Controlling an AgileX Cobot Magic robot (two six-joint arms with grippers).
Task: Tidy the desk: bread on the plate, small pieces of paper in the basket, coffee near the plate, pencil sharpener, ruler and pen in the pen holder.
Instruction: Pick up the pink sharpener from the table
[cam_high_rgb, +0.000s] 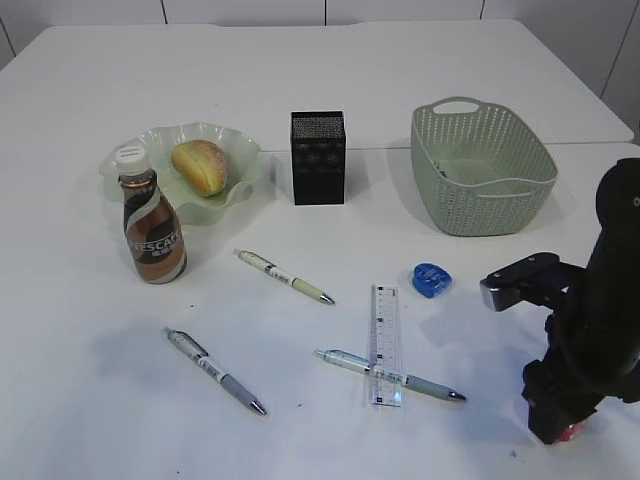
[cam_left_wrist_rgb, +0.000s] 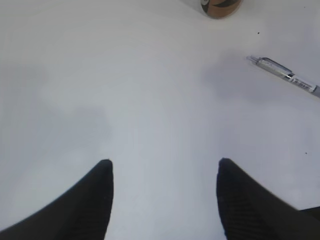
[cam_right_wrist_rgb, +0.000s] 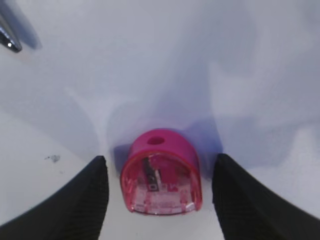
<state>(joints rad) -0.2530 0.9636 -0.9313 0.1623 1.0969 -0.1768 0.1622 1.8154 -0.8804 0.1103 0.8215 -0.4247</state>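
Observation:
The bread (cam_high_rgb: 200, 166) lies in the wavy green plate (cam_high_rgb: 232, 192), and the coffee bottle (cam_high_rgb: 153, 225) stands just in front of it. The black pen holder (cam_high_rgb: 318, 157) and green basket (cam_high_rgb: 482, 165) stand behind. The clear ruler (cam_high_rgb: 385, 343) lies across one pen (cam_high_rgb: 430, 387); two more pens (cam_high_rgb: 283, 276) (cam_high_rgb: 214, 370) lie to its left. A blue pencil sharpener (cam_high_rgb: 431, 279) sits beside the ruler. My right gripper (cam_right_wrist_rgb: 161, 159) is open low over the desk, its fingers either side of a pink pencil sharpener (cam_right_wrist_rgb: 161, 172). My left gripper (cam_left_wrist_rgb: 162, 167) is open over bare desk. No small pieces of paper are in view.
The right arm (cam_high_rgb: 600, 320) stands at the desk's front right corner. In the left wrist view the coffee bottle's base (cam_left_wrist_rgb: 220, 6) is at the top edge and a pen (cam_left_wrist_rgb: 285, 75) lies at the right. A pen tip (cam_right_wrist_rgb: 9, 42) shows in the right wrist view.

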